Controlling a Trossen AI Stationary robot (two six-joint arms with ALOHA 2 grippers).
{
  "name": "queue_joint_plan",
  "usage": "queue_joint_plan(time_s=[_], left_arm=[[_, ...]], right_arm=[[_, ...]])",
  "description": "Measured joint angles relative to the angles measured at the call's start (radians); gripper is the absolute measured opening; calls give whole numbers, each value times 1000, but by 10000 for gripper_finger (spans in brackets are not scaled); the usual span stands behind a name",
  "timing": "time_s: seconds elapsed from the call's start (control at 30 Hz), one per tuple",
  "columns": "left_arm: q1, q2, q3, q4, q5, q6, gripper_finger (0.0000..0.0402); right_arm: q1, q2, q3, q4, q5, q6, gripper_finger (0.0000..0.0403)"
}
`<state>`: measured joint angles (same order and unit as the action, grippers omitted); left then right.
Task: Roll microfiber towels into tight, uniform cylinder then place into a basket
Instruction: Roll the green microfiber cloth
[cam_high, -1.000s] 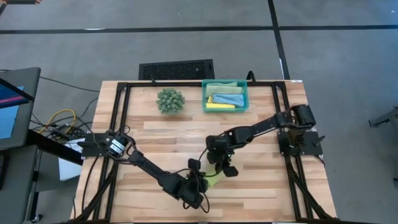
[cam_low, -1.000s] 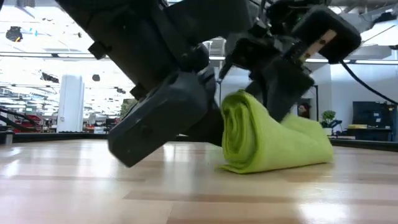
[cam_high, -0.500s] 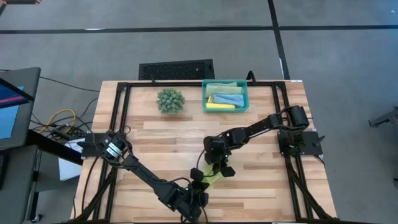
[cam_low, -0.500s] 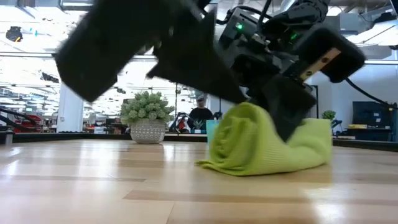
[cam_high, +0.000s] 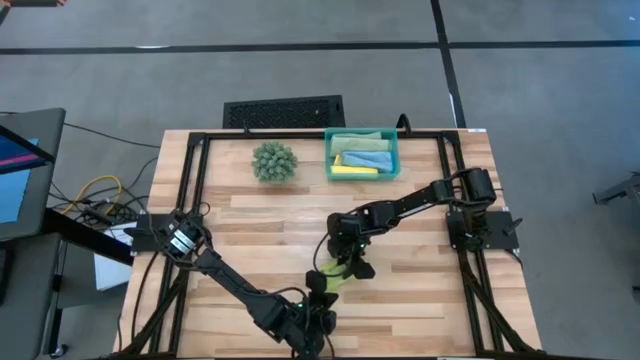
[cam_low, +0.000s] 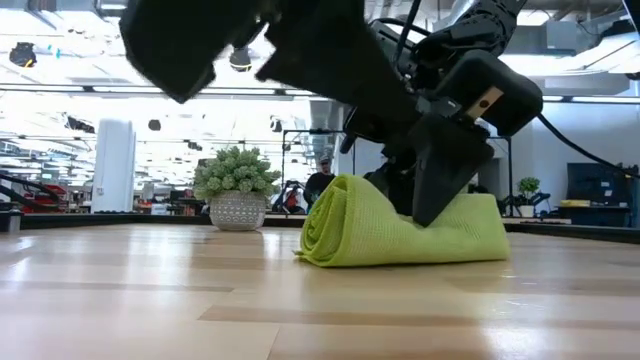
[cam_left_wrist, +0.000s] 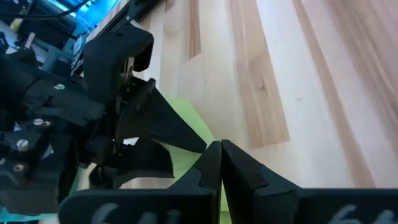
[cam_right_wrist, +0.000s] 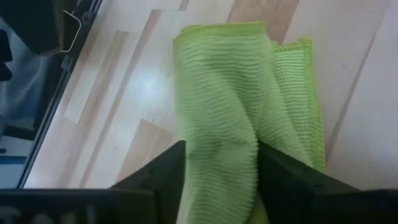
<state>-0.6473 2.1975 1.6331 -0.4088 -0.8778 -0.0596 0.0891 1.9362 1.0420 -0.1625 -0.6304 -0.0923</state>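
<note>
Lime towel (cam_low: 400, 228) amid both grippers

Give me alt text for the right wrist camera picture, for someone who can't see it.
A rolled lime green towel lies on the wooden table, with the right gripper open and a dark finger on each side of the roll's near end.

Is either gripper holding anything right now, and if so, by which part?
Neither clearly holds. The right gripper straddles the middle of the rolled lime green towel, fingers apart; whether they pinch it cannot be told. The left gripper is shut and empty.
</note>
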Motion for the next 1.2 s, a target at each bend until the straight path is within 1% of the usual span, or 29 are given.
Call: queue_joint_plan(time_s=[0.1, 0.17, 0.3, 0.4, 0.5, 0.63, 0.8, 0.9, 0.97, 1.07, 1.2], left_arm=[[13, 0, 1, -9, 1, -31, 0], [32, 3, 0, -58, 0, -83, 0], [69, 11, -2, -168, 17, -213, 0], [86, 16, -2, -272, 58, -313, 0], [93, 16, -2, -331, 61, -384, 0], [92, 16, -2, -351, 61, -406, 0], [90, 16, -2, -352, 61, -417, 0], [90, 16, -2, -357, 61, -418, 0], [90, 16, -2, -367, 60, -423, 0], [85, 16, 2, -397, 44, -427, 0], [62, 16, 24, -408, -4, -434, 0]], right_arm=[[1, -3, 0, 10, 0, -10, 234], [6, -13, -1, 12, 1, -12, 238], [9, -14, -1, 7, 0, -21, 237], [9, -36, -1, -14, 0, -37, 232], [8, -68, -2, -51, 3, -46, 227], [8, -126, -2, -83, 10, -48, 221], [14, -171, -1, -145, 56, -53, 210], [18, -187, -1, -200, 56, -65, 193], [24, -194, -1, -236, 56, -71, 173], [34, -197, -9, -246, 56, -74, 131], [24, -197, -61, -217, 56, -68, 62]])
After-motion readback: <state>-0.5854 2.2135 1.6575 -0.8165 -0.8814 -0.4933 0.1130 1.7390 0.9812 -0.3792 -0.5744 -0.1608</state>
